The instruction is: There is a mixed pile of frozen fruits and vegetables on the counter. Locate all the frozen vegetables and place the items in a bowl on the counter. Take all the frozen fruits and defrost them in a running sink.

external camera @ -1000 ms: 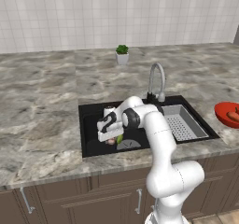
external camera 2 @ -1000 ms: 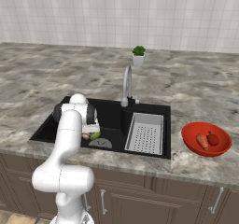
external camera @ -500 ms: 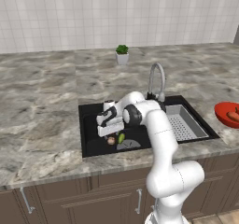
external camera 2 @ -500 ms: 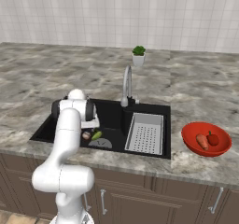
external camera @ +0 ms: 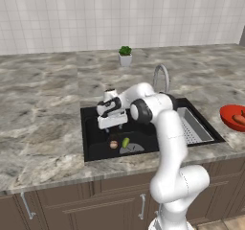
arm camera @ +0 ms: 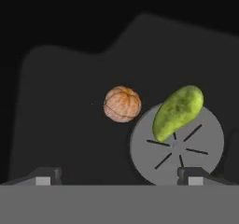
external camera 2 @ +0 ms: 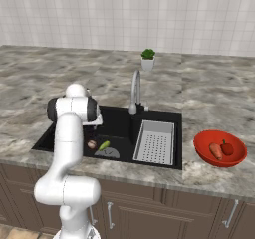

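— Where is the fruit?
— The yellow-green fruit [arm camera: 178,111] and brown ball [arm camera: 122,104] lie in the sink [external camera: 95,116], the fruit partly over the drain [arm camera: 177,146].
— And the hand [external camera: 111,114]?
— Above them, its tips spread apart, holding nothing. The carrot piece [external camera 2: 215,151] and red piece [external camera 2: 227,148] sit in the bowl [external camera 2: 204,151] on the bench [external camera 2: 209,96].

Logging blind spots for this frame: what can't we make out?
- Water flow: none discernible at the faucet; too fine to tell.
- Bowl: cut off by the left base view's right edge.
- End effector: only its tips rise at the hand view's bottom.
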